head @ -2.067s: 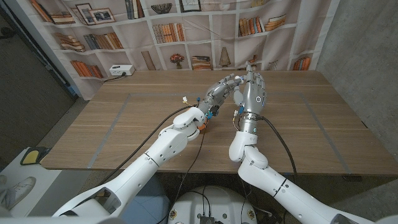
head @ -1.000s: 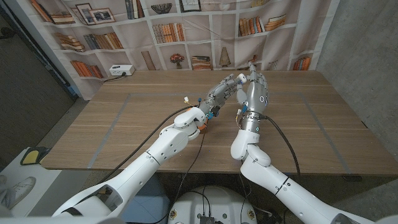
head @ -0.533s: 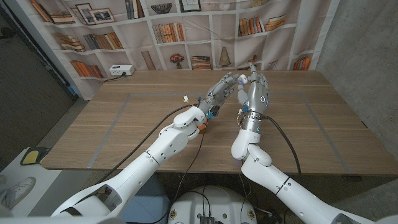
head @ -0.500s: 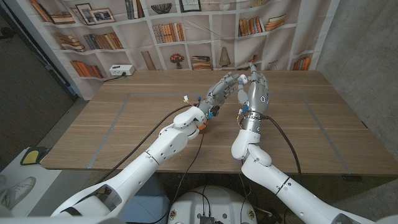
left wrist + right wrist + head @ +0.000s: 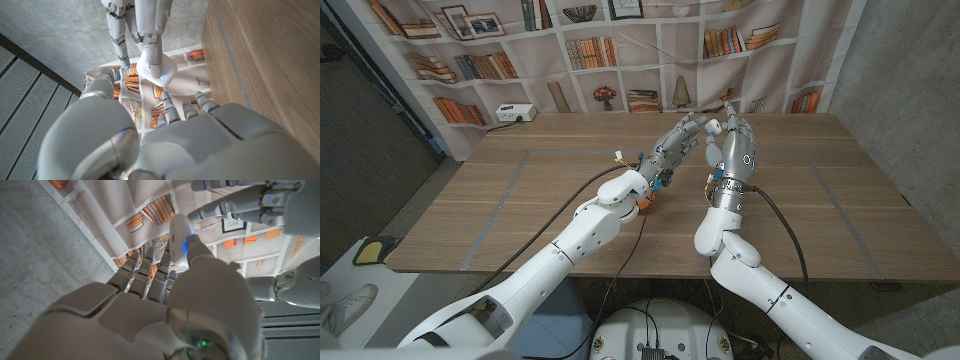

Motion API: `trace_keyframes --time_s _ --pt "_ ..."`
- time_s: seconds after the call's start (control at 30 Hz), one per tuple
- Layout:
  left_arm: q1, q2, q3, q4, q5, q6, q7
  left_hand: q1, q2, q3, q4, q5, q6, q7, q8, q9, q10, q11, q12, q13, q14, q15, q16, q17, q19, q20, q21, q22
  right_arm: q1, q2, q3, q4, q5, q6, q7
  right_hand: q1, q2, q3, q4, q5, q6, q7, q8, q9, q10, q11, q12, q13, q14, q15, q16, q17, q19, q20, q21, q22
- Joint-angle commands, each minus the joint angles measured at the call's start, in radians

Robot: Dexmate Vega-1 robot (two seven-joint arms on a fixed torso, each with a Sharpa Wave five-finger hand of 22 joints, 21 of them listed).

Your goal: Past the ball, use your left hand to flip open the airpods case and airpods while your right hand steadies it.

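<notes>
In the head view my right hand (image 5: 735, 148) stands upright over the far middle of the table and pinches a small white airpods case (image 5: 713, 127) between its thumb and fingers. The case looks closed, and the right wrist view shows the case (image 5: 180, 234) standing above my right hand (image 5: 165, 310), with a blue light at the thumb tip. My left hand (image 5: 678, 138) reaches in from the left with its fingers stretched toward the case. Its fingertips (image 5: 235, 202) are close beside the case; I cannot tell if they touch it. In the left wrist view the case (image 5: 159, 70) sits in the right hand's fingers (image 5: 145, 25), beyond my left hand (image 5: 165, 135).
The wooden table (image 5: 520, 200) stretches wide on both sides of the hands. A white power strip (image 5: 516, 113) lies at its far left edge. A printed bookshelf backdrop (image 5: 620, 40) hangs behind. Dark cables (image 5: 570, 195) run along my left arm.
Both hands have stayed about where they were. The right hand has turned, so the white case now shows between the two hands.
</notes>
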Motion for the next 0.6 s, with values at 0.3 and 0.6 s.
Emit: trace_keyframes --time_s 0.3,0.6 --pt "0.040 0.048 -0.030 -0.094 0.121 -0.102 0.060 -0.011 -0.003 -0.003 0.000 -0.003 -0.005 0.000 0.004 0.003 0.007 -0.015 0.013 -0.003 -0.007 -0.001 0.006 0.001 -0.004 -0.002 0.002 0.004 -0.054 -0.007 0.084 -0.089 0.097 0.055 0.031 0.021 0.006 -0.010 0.005 0.007 0.023 0.012 -0.010 0.003 0.128 -0.091 0.030 -0.004 0.039 -0.179 0.023 0.010 0.017 0.020 0.004 -0.001" --pt "0.064 0.083 -0.064 -0.149 0.158 -0.110 0.105 -0.012 0.002 -0.003 0.000 -0.003 -0.002 0.000 0.006 0.003 0.017 -0.015 0.018 -0.007 -0.001 -0.004 0.011 0.001 -0.002 -0.003 0.004 0.004 -0.098 -0.030 0.134 -0.142 0.173 0.126 0.071 0.024 0.001 -0.016 0.005 0.008 0.020 0.013 -0.016 0.003 0.136 -0.097 0.031 -0.008 0.042 -0.179 0.026 0.013 0.013 0.025 0.001 -0.001"
